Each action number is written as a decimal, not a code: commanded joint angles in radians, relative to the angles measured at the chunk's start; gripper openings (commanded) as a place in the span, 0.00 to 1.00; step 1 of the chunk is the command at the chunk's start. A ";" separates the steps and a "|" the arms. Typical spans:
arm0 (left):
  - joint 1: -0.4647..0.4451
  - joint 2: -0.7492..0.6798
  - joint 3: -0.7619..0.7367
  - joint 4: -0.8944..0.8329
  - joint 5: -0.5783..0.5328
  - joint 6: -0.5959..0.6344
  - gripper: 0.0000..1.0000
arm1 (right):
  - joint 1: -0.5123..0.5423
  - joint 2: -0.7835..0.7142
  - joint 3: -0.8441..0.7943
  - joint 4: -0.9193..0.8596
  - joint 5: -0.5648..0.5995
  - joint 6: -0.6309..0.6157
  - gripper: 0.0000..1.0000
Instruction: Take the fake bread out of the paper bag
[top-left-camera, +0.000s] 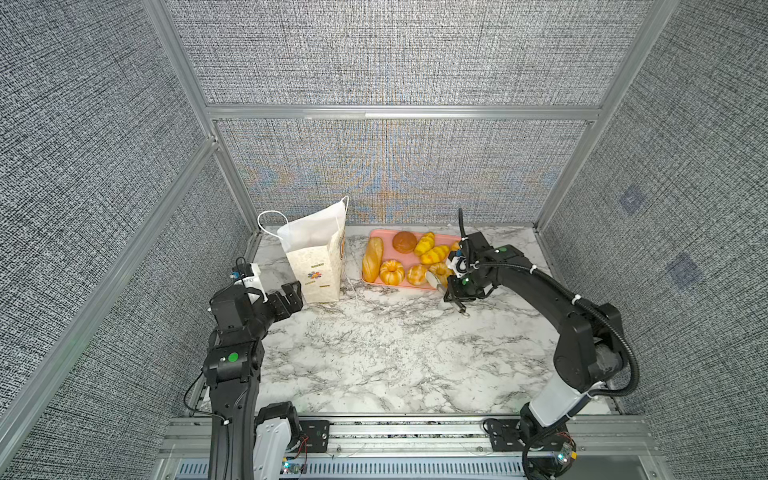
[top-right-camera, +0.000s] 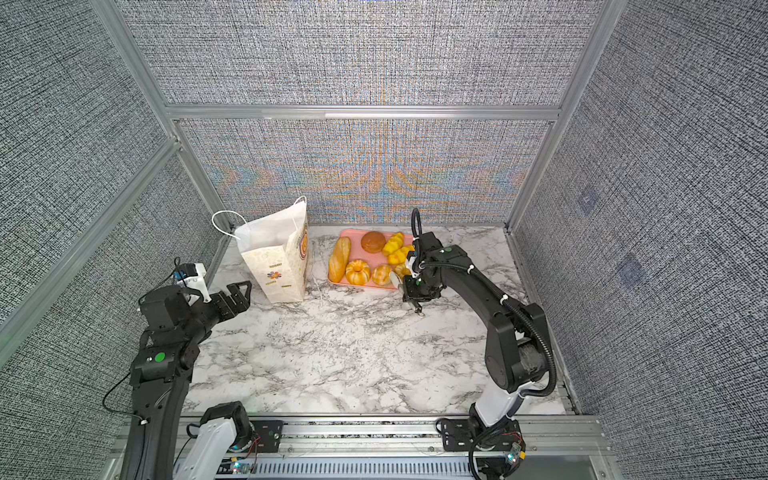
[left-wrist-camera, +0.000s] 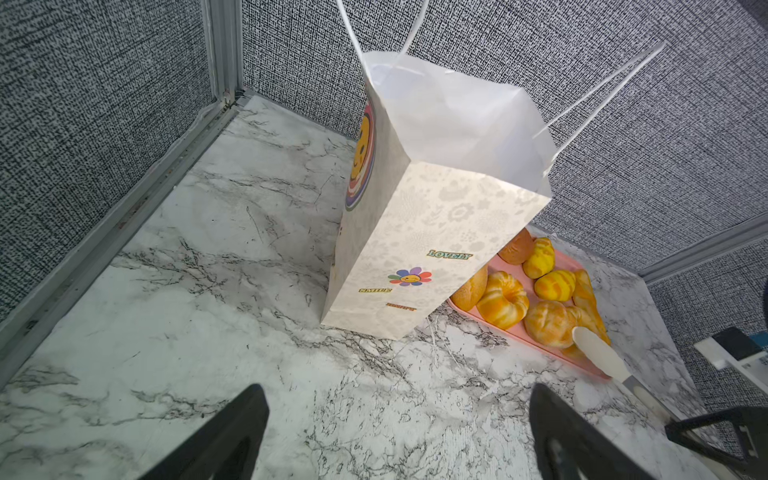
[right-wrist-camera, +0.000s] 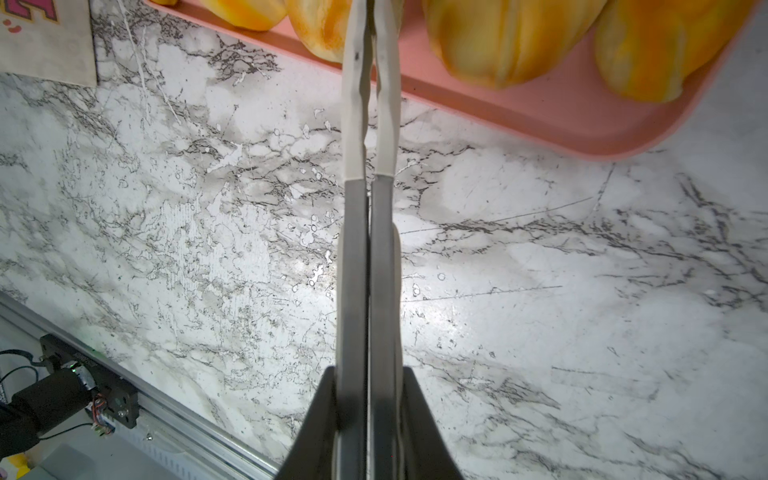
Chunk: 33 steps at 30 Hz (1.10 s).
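While on tray (top-left-camera: 386, 249), bread (top-left-camera: 392, 272) at right hand's (top-left-camera: 449, 291) tongs (left-wrist-camera: 598, 353)

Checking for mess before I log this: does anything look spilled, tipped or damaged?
Nothing stands out. The paper bag stands upright, and all visible bread lies on the pink tray, none spilled.

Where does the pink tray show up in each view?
In a top view: pink tray right of the paper bag.
In a top view: same spot.
Left wrist: partly hidden behind the bag.
Right wrist: past the tongs, tray.
Shared landmark: white-tipped tongs at its near edge.
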<state>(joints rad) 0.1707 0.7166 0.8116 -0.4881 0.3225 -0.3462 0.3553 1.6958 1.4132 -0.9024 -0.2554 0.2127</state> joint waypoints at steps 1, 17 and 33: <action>0.001 -0.005 -0.001 0.004 0.020 -0.001 0.99 | -0.011 -0.015 0.019 -0.009 0.021 0.016 0.28; 0.000 -0.017 -0.010 -0.015 0.035 0.019 0.99 | -0.026 -0.020 0.062 -0.024 -0.008 0.017 0.29; 0.000 -0.032 -0.027 -0.018 0.057 0.013 0.99 | 0.001 -0.034 0.021 -0.004 -0.077 0.032 0.00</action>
<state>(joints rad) 0.1699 0.6868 0.7902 -0.4957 0.3691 -0.3332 0.3504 1.6558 1.4448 -0.9150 -0.3050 0.2409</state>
